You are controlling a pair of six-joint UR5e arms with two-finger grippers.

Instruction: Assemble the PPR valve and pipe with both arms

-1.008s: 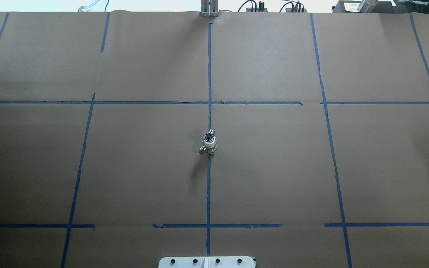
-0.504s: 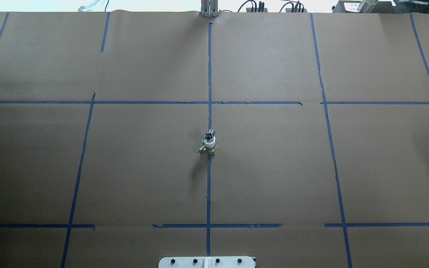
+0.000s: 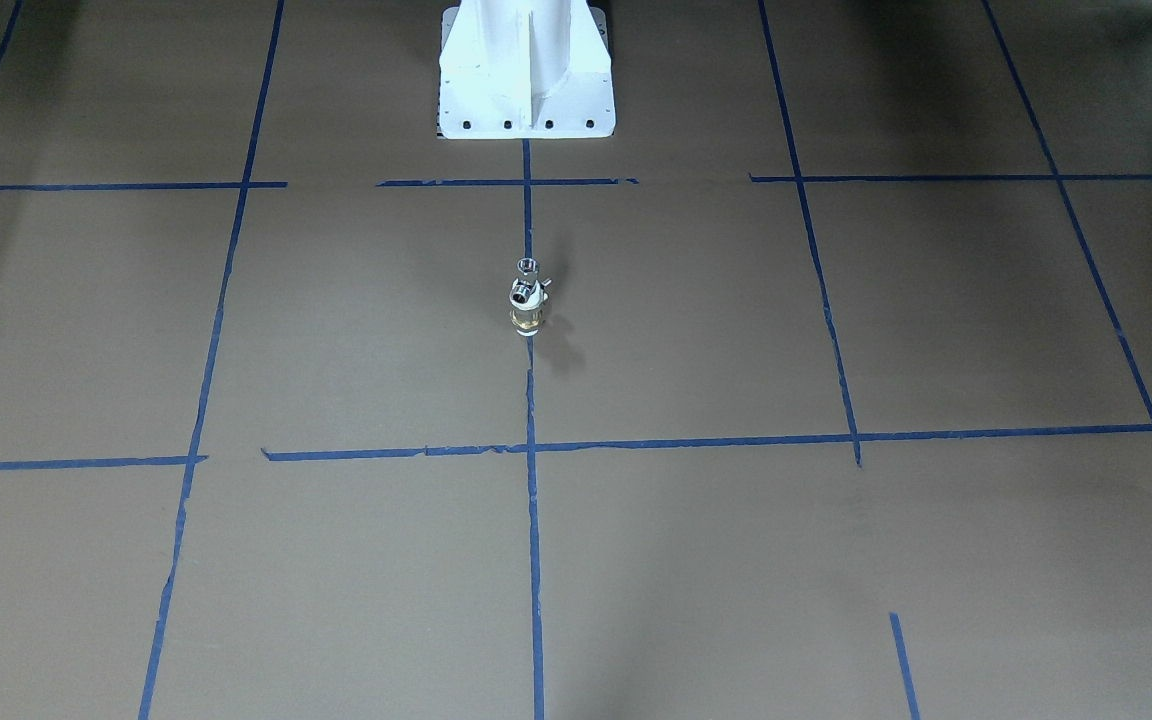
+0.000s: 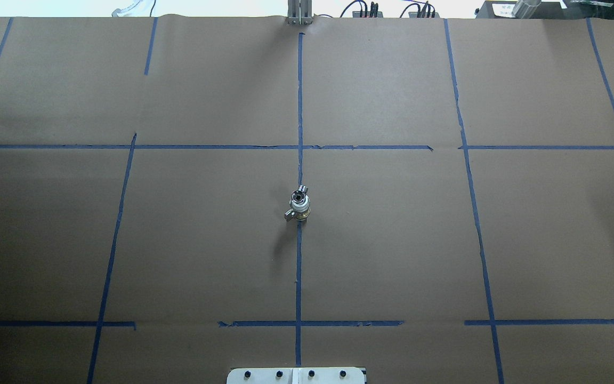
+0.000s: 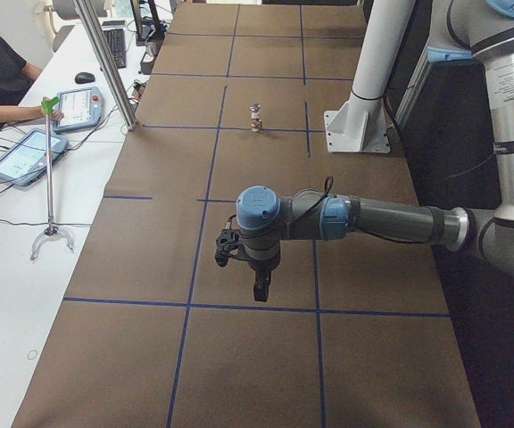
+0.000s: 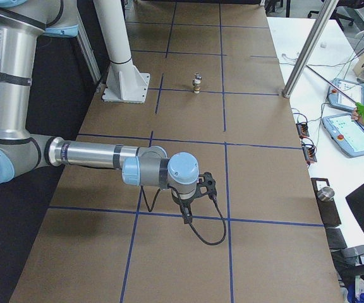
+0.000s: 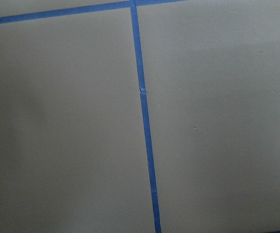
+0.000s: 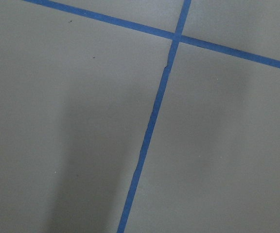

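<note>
The pipe [image 4: 303,214] stands upright at the centre of the brown-papered surface [image 4: 392,240], on the middle blue tape line [image 4: 298,266]. The PPR valve [image 4: 299,197] sits on its top end, touching it. In the front-facing view the chrome valve [image 3: 526,290] is above the brass band of the pipe [image 3: 525,320], with an open round end facing up. In the overhead view a short chrome branch sticks out toward 8 o'clock, and the white base plate [image 4: 296,375] lies at 6 o'clock from the stack, well apart.

Neither arm touches the stack. The left end effector [image 5: 255,290] hangs over the surface, at 6 o'clock from the stack in the left side view. The right end effector [image 6: 186,214] hangs likewise in the right side view. Whether either is wide or narrow cannot be told.
</note>
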